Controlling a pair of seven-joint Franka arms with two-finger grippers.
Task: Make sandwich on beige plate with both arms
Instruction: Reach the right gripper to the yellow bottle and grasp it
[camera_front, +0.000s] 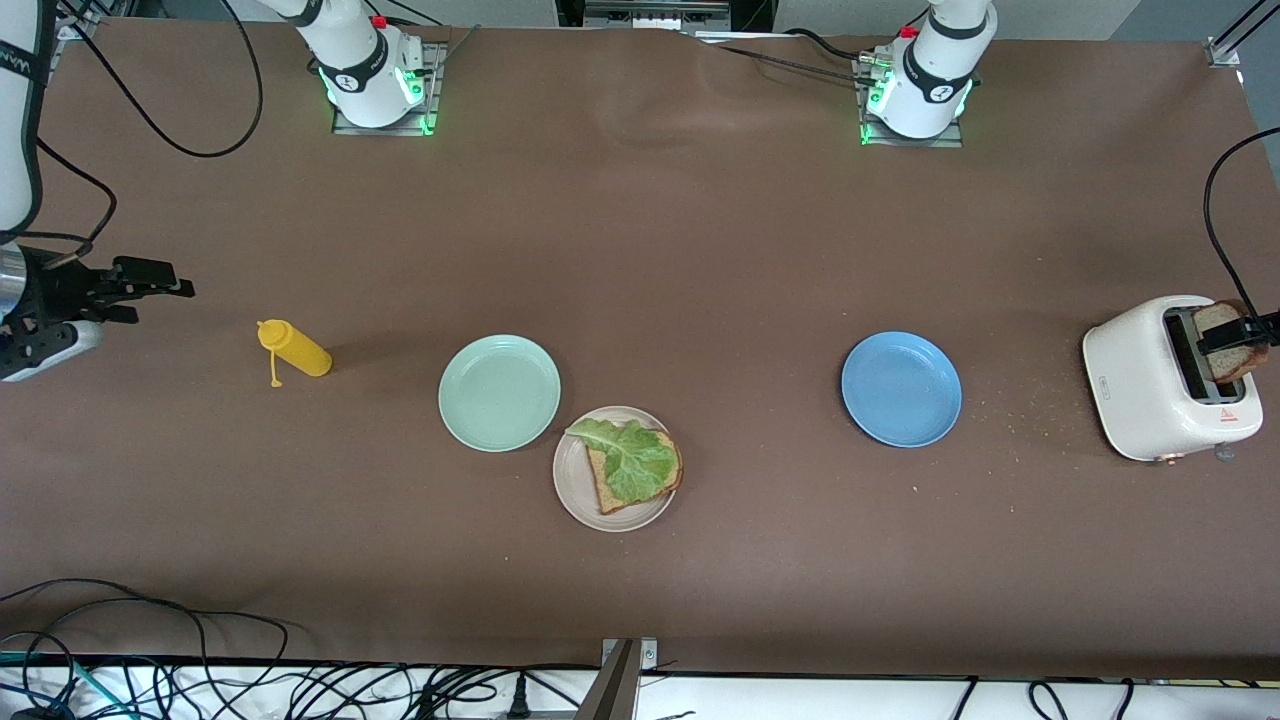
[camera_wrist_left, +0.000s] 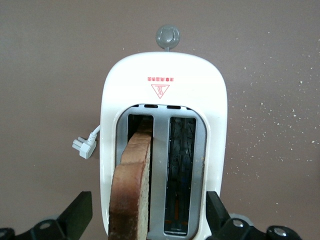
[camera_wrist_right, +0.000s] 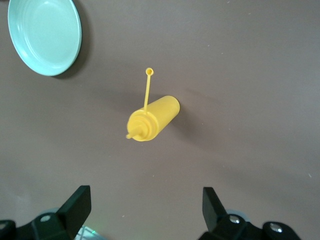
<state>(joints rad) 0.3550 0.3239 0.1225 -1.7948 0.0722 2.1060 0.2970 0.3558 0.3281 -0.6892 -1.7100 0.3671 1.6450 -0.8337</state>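
The beige plate (camera_front: 575, 490) holds one slice of brown bread (camera_front: 605, 490) with a green lettuce leaf (camera_front: 630, 455) on top. A second bread slice (camera_front: 1216, 320) (camera_wrist_left: 132, 190) stands up out of a slot of the white toaster (camera_front: 1150, 385) (camera_wrist_left: 162, 85) at the left arm's end of the table. My left gripper (camera_front: 1240, 335) (camera_wrist_left: 148, 200) is open above the toaster, a finger on each side of that slice, neither touching it. My right gripper (camera_front: 150, 300) (camera_wrist_right: 146, 202) hangs open and empty over bare table at the right arm's end, beside the yellow bottle.
A yellow squeeze bottle (camera_front: 295, 347) (camera_wrist_right: 152, 117) stands upright. A mint-green plate (camera_front: 499, 392) (camera_wrist_right: 45, 35) sits near the beige plate's rim. A blue plate (camera_front: 901, 388) sits toward the toaster, with crumbs (camera_front: 1030, 415) between them. Cables (camera_front: 200, 680) run below the table's near edge.
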